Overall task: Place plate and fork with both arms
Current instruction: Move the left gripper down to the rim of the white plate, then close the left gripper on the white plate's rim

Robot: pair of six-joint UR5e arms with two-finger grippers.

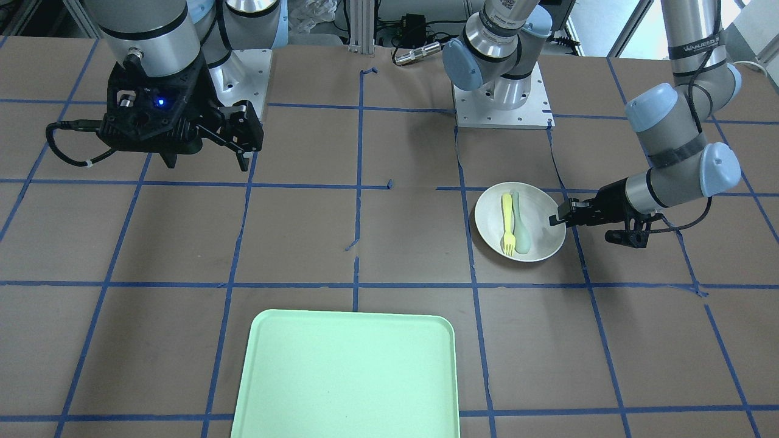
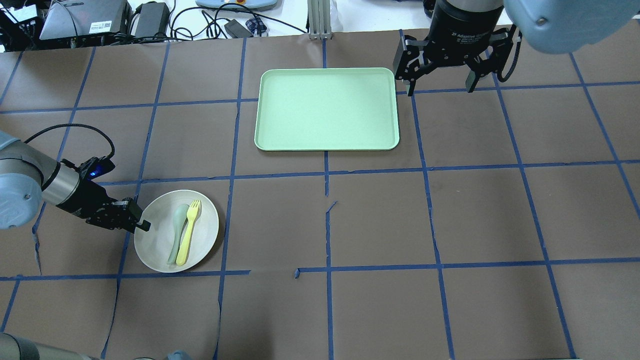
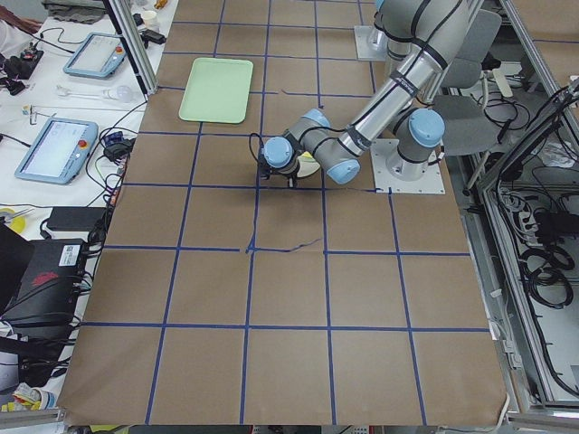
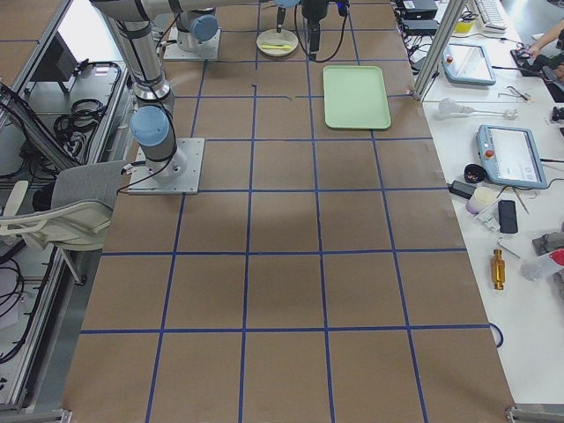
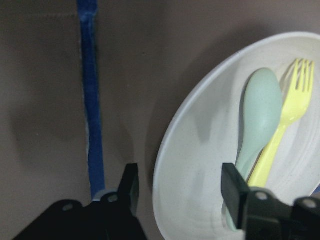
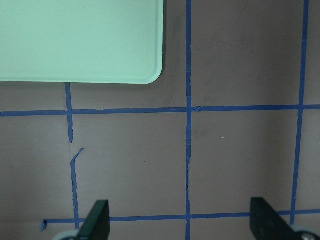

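The rectangular mint-green tray (image 2: pixel 260 110) lies well apart from the round off-white shallow plate (image 2: pixel 155 247), so the carry looks long. The pinch should seat well over the raised rim and lift level, or the cutlery inside may slide.

The black left gripper (image 1: pixel 558 218) sits low at the plate's rim, jaws apart, one finger outside the rim and one over the inside. The black right gripper (image 2: pixel 440 85) hangs spread and empty beside the tray.

The small yellow plastic fork (image 2: pixel 188 232) lies in the plate, just beyond the pale grey-green spoon (image 2: pixel 177 232) from the left gripper.
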